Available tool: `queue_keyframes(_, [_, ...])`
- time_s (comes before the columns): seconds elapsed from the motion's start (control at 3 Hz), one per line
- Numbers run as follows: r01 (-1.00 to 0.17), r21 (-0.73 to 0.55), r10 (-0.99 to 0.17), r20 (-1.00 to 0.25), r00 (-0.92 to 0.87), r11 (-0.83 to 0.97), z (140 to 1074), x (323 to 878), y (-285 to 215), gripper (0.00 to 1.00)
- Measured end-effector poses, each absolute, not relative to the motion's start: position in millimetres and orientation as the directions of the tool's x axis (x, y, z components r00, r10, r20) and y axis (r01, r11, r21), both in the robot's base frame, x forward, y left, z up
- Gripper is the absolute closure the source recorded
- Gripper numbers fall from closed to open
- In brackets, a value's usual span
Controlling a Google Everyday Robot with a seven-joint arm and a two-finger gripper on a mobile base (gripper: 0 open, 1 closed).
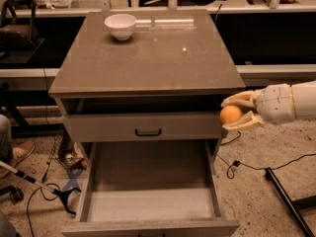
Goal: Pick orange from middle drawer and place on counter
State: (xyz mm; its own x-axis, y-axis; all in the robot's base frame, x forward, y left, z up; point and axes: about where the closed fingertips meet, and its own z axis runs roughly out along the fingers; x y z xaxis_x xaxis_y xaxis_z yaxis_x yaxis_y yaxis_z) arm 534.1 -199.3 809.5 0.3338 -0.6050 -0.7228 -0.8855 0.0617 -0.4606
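Observation:
My gripper comes in from the right and is shut on the orange, a small round fruit held between its two pale fingers. It hangs in the air just off the cabinet's right side, level with the closed upper drawer front and below the counter's edge. The counter is a glossy grey-brown slab. The middle drawer is pulled out wide open below, and its flat floor is bare.
A white bowl stands at the counter's back left. The upper drawer front with a black handle is closed. Cables and a dark bar lie on the floor at right. A person's shoe and a tool lie at left.

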Motion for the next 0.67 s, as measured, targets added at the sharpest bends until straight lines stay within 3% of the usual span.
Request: queue_keyframes(0.67, [-0.911, -0.369, -0.53, -0.817, 0.225, 0.183, 837, 581, -222, 1.0])
